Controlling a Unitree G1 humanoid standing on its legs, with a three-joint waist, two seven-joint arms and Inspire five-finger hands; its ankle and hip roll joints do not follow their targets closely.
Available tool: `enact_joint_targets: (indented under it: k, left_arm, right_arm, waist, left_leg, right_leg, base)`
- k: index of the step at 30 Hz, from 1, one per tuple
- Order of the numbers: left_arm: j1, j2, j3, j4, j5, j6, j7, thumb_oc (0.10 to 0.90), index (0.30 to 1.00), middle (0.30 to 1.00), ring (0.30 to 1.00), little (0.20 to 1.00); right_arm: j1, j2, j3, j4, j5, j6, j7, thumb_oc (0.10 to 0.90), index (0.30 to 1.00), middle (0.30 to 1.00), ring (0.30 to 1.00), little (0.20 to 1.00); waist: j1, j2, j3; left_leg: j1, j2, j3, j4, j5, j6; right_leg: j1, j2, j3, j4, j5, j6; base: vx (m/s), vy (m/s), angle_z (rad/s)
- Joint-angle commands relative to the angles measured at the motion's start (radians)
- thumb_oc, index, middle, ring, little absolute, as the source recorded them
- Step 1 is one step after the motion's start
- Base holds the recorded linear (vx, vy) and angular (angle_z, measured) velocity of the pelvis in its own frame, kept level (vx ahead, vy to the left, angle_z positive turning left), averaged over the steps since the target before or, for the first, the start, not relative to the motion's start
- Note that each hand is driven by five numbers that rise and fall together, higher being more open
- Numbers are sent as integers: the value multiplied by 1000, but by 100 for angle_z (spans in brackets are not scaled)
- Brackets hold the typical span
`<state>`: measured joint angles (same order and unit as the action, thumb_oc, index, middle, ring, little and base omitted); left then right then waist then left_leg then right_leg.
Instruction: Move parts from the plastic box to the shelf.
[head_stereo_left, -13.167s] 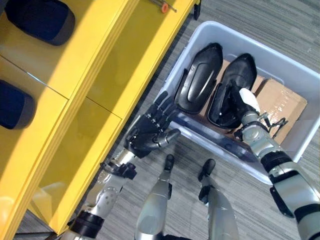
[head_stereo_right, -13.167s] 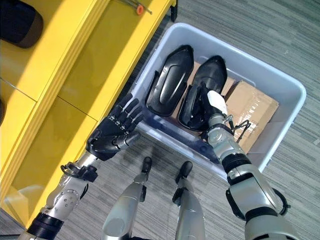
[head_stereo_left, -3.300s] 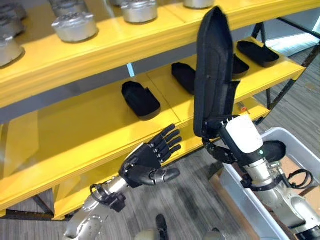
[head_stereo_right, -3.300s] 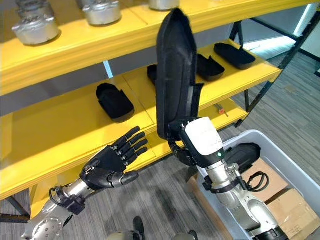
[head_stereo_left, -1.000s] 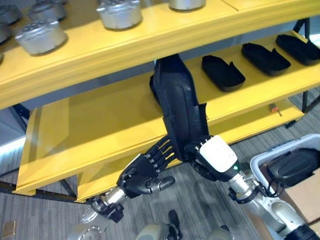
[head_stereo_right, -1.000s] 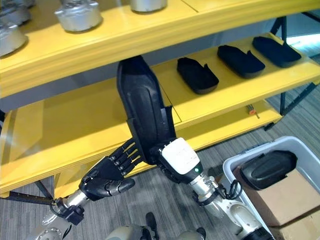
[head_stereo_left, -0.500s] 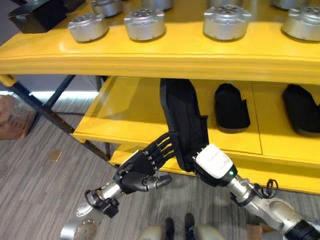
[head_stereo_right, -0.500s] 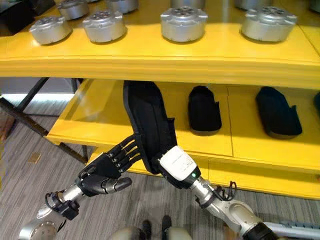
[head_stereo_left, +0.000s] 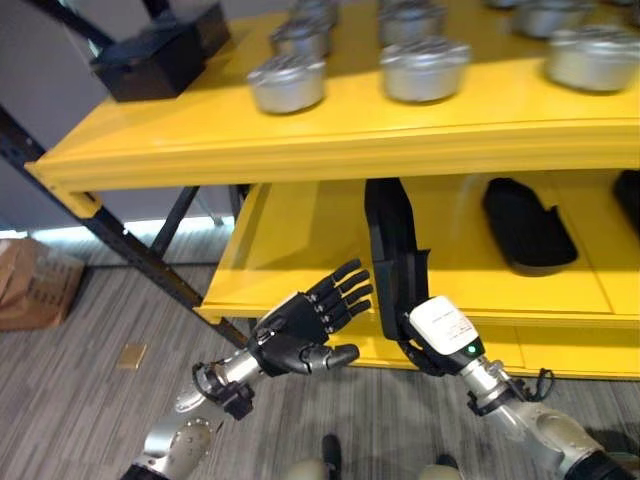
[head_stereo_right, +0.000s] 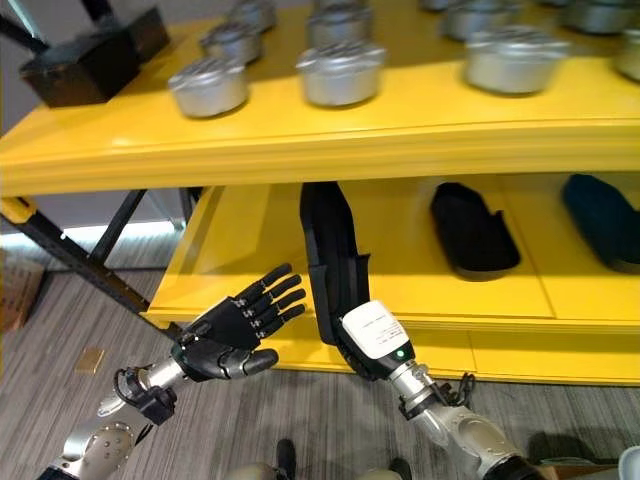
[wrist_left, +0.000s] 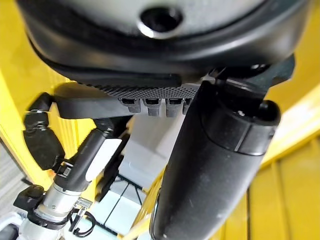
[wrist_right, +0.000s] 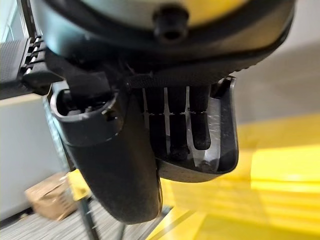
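We see the right hand (head_stereo_left: 437, 335) gripping the near end of a long black part (head_stereo_left: 393, 250) at the front edge of the yellow shelf (head_stereo_left: 300, 240). In the right wrist view its fingers (wrist_right: 179, 130) curl over the inner face of the part (wrist_right: 220, 135), and the thumb lies on the other side, so the part is pinched between them. The white cover on the back of the hand faces the head camera.

The part stands nearly on end, tilted slightly. Its far tip reaches in under the upper shelf board (head_stereo_left: 330, 135), and its lower end sits in the hand at the lip of the lower level. We cannot tell whether the far tip touches the shelf surface.

The left hand (head_stereo_left: 300, 328) hovers just beside the part, on its left, palm inward, with the fingers straight and spread and the thumb out to the side. It holds nothing, and a narrow gap separates its fingertips from the part.

Further right on the lower level lies another black part (head_stereo_left: 527, 225), flat on the board. On the upper board stand several round metal housings (head_stereo_left: 424, 68) and, at the far left end, a black box (head_stereo_left: 150, 60).
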<state>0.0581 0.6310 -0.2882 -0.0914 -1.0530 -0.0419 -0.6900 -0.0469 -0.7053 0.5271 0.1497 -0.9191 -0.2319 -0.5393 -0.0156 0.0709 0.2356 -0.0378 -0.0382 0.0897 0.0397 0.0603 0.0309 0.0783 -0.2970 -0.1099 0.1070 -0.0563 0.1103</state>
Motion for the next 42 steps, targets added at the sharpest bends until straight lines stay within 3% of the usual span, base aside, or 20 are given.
enact_joint_targets:
  k: [1,7,12,16,17,19,21,23,31,42]
  left_arm:
    - [-4,3,47,-126,-50,-58,-45,900,1000,1000,1000,1000]
    - [0,-3,51,-116,-45,-44,-44,900,1000,1000,1000,1000]
    - [-3,-10,40,-109,-31,-46,-33,900,1000,1000,1000,1000]
    - [38,-42,75,-106,4,-77,-15,900,1000,1000,1000,1000]
    - [36,-45,74,-99,2,-74,-40,900,1000,1000,1000,1000]
    - [13,-34,64,-98,-9,-54,-65,900,1000,1000,1000,1000]
    - [1,-21,71,-102,-31,-34,-73,900,1000,1000,1000,1000]
    - [1,-22,88,-106,-43,-12,-75,900,1000,1000,1000,1000]
    - [-5,-54,90,-97,-6,27,-64,900,1000,1000,1000,1000]
    - [-17,-64,94,-90,10,51,-48,900,1000,1000,1000,1000]
  right_arm:
    - [-188,23,-40,-70,82,33,-85,400,300,300,300,300]
    - [-234,63,-18,-21,94,74,-65,400,300,300,300,300]
    - [-301,95,-13,56,106,140,-52,400,300,300,300,300]
    - [-370,139,-20,161,123,228,-46,400,300,300,300,300]
    - [-363,127,-39,201,155,276,-67,400,300,300,300,300]
    - [-346,114,-63,241,171,307,-71,400,300,300,300,300]
    - [-341,101,-86,284,174,296,-66,400,300,300,300,300]
    - [-343,87,-101,299,191,324,-20,400,300,300,300,300]
    - [-405,63,-41,382,138,260,135,400,300,300,300,300]
    - [-518,41,39,458,114,259,253,400,300,300,300,300]
  waist:
    - [29,2,-64]
    - [53,-8,-76]
    - [79,-11,-68]
    - [133,-14,-49]
    - [118,-19,-39]
    - [91,-23,-36]
    - [85,-22,-42]
    - [89,-31,-51]
    - [116,-52,-58]
    - [146,-48,-34]
  left_leg:
    - [55,89,7,13,-109,-42]
    - [70,77,27,17,-134,-17]
    - [80,67,73,23,-145,-1]
    - [119,66,191,5,-168,6]
    - [103,56,173,19,-163,22]
    - [95,42,118,31,-173,29]
    - [95,43,105,22,-166,27]
    - [103,51,106,5,-157,16]
    - [128,84,91,-49,-124,-23]
    - [99,106,82,-41,-106,-47]
  right_leg:
    - [-20,43,-24,36,-9,29]
    - [-17,-2,-42,18,30,48]
    - [-18,-25,-113,34,50,43]
    - [-20,-36,-301,94,35,45]
    - [-54,5,-244,87,44,28]
    - [-76,44,-136,69,42,32]
    - [-74,63,-97,50,45,36]
    - [-53,76,-95,6,53,45]
    - [-10,88,-122,-68,67,42]
    - [-20,89,-160,-79,68,30]
  base:
    - [139,192,-11]
    - [115,167,-10]
    - [44,148,-30]
    - [-12,184,-63]
    - [-60,38,-122]
    - [-1,-41,-16]
    - [45,-58,109]
    - [76,-143,52]
    - [44,-108,-3]
    - [16,-54,2]
